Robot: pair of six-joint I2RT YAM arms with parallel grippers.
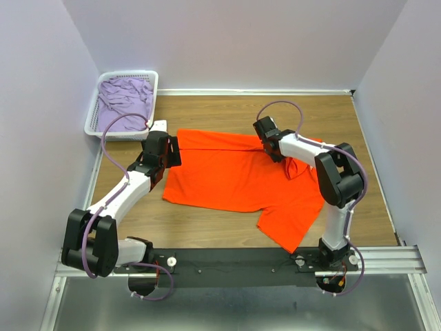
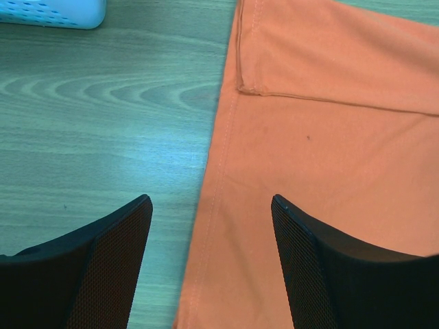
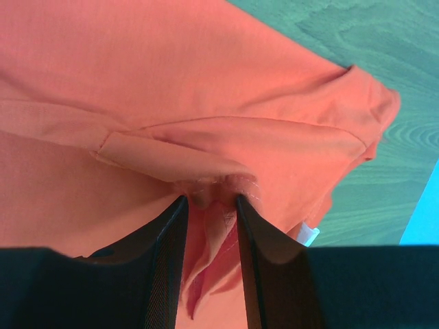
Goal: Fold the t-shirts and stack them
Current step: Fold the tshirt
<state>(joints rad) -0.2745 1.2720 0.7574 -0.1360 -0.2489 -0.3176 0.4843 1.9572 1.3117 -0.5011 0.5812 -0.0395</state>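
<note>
Lilac t-shirt (image 1: 124,103) inside white lattice basket (image 1: 92,118); orange t-shirt (image 1: 227,176) outside.

A spread t-shirt (image 1: 234,176) lies in the middle of the counter (image 1: 227,110), with everything else placed around it.
The basket (image 1: 93,118) stands behind and to the left of the spread t-shirt, just beyond its far left corner, with a bunched t-shirt (image 1: 125,102) inside. The left tool (image 2: 209,205) straddles the spread t-shirt's left edge, fingers apart, one over cloth and one over bare counter. The right tool (image 3: 209,199) is at its far right part, fingers part open around a raised fold of it.
</note>
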